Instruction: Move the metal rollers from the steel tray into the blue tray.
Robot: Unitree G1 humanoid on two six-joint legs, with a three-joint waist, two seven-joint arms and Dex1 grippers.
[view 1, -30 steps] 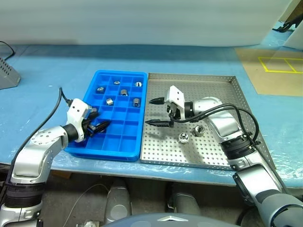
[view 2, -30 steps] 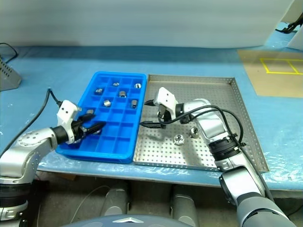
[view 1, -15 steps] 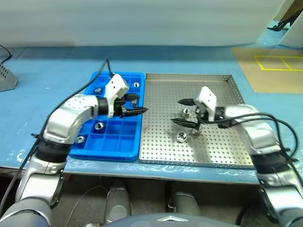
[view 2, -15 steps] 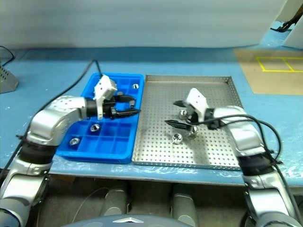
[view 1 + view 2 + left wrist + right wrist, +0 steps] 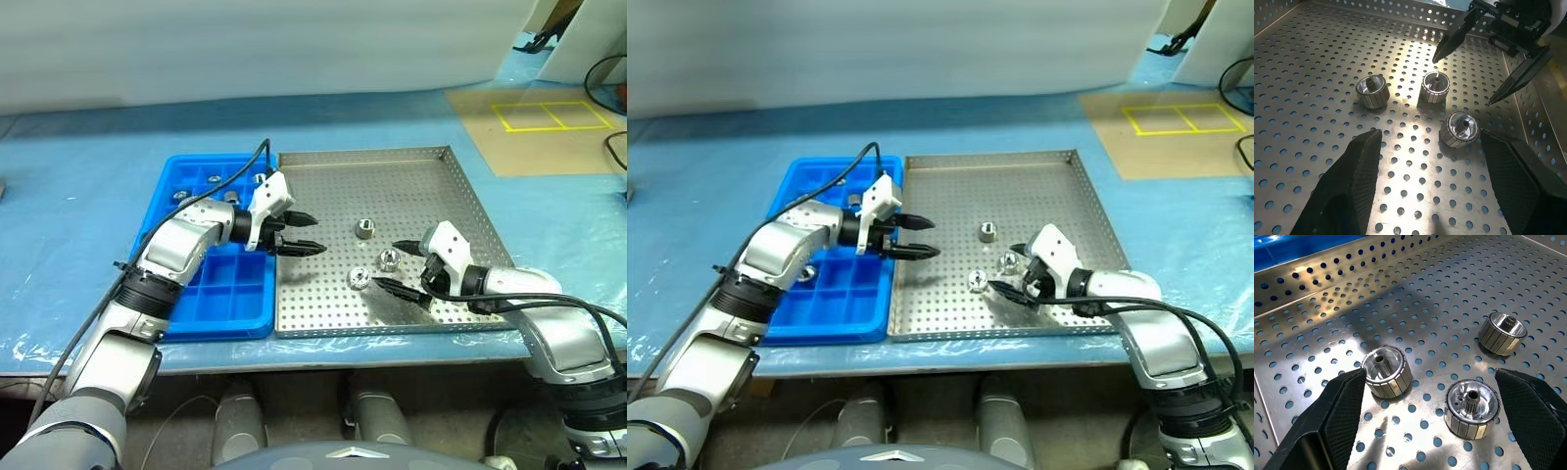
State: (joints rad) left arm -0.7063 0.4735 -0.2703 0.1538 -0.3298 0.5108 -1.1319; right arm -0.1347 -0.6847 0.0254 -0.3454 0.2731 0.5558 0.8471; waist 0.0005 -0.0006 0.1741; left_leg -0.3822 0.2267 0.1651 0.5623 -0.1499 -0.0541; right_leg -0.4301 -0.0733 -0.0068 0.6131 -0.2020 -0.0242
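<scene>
Three rollers lie loose on the steel tray, right of the blue tray. Both the left pincer and right pincer gape, empty, facing across them. Converging together, they risk colliding or knocking rollers away.

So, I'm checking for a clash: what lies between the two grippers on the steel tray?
In the left eye view, three metal rollers lie on the steel tray between the open left gripper and the open right gripper.
</scene>
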